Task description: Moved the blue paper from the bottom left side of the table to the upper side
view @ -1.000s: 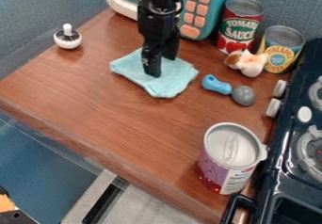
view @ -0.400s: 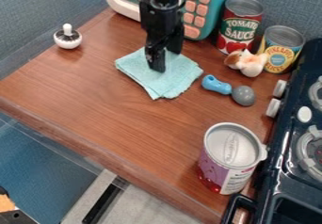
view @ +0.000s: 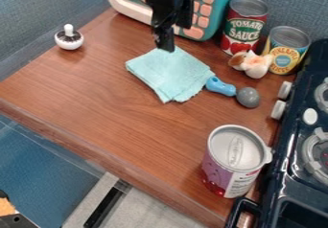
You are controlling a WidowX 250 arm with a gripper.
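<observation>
Worktop: reddish-brown wood-grain surface [view: 96, 109], bearing most of the items I list from my station.

Stove: glossy black toy stove with grey burners and white knobs [view: 275, 174], along the right edge of the worktop.

Microwave: teal and white plastic toy oven with coral buttons [view: 221, 4], at the far edge.

Claw: black, two-part [view: 165, 41], at the end of my black arm, in front of the microwave, at the far corner of the paper. It is spread.

Large can: purple and white, with a pale lid [view: 221, 172], upright near the right edge, toward the near corner.

Paper: light blue, square, soft like cloth [view: 169, 74], lying slightly creased on the far half of the worktop, a corner toward the blue handle.

Red can: metal-topped [view: 242, 28], upright by the microwave.

Yellow can: metal-topped, with a blue label patch [view: 285, 54], upright beside the red one, by the stove.

Handled toy: blue handle, round grey head [view: 248, 97], between paper and stove.

Figure: small, white and orange-brown [view: 256, 66], in front of the two cans.

Knobbed piece: round, white and black, white stem upward [view: 69, 39], near the left edge.
</observation>
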